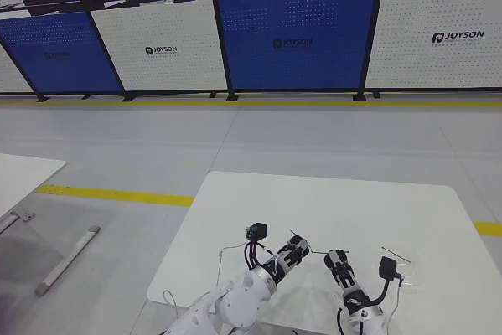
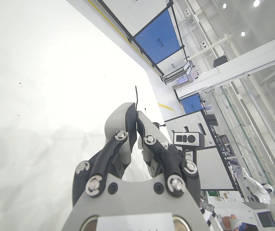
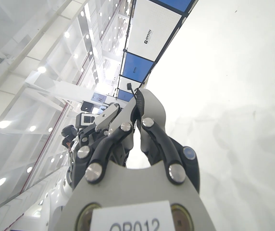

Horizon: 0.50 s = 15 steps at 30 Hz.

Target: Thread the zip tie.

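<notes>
My left gripper [image 2: 136, 116] is shut on a black zip tie [image 2: 136, 96]; its thin pointed tail sticks out past the fingertips. My right gripper [image 3: 135, 102] is shut on a black zip tie end [image 3: 130, 88] with the small square head just beyond its tips. In the top view the left gripper [image 1: 301, 244] and the right gripper [image 1: 334, 254] sit close together above the table's near edge, tips apart, with a thin black strip [image 1: 318, 251] between them. I cannot tell whether both hold the same tie. The left gripper [image 3: 106, 116] appears beside the right one.
A spare black zip tie [image 1: 395, 254] lies on the white table [image 1: 334, 201] to the right of the arms. The table's far half is bare. A second white table [image 1: 7, 180] stands at the left across the floor.
</notes>
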Each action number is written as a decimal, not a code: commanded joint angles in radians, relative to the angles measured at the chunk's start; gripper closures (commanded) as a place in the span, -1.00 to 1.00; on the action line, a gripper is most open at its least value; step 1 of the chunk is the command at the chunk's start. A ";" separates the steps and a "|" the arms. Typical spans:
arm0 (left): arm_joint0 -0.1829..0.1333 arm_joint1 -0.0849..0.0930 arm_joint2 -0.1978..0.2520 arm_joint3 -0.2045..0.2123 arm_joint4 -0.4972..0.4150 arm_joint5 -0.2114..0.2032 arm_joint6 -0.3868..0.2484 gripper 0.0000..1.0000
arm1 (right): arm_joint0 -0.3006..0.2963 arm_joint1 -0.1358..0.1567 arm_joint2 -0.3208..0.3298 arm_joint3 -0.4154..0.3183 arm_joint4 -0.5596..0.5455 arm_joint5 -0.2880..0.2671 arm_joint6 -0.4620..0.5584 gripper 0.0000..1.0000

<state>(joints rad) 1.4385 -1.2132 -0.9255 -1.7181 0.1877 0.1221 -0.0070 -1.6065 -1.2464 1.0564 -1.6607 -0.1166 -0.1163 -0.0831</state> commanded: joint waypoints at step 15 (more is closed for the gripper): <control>0.000 0.000 0.000 0.000 0.000 0.000 0.000 1.00 | 0.005 -0.005 0.011 0.024 0.026 -0.046 0.008 1.00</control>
<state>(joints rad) 1.4385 -1.2132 -0.9255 -1.7181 0.1877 0.1221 -0.0070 -1.6044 -1.2507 1.0663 -1.6418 -0.0926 -0.1601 -0.0788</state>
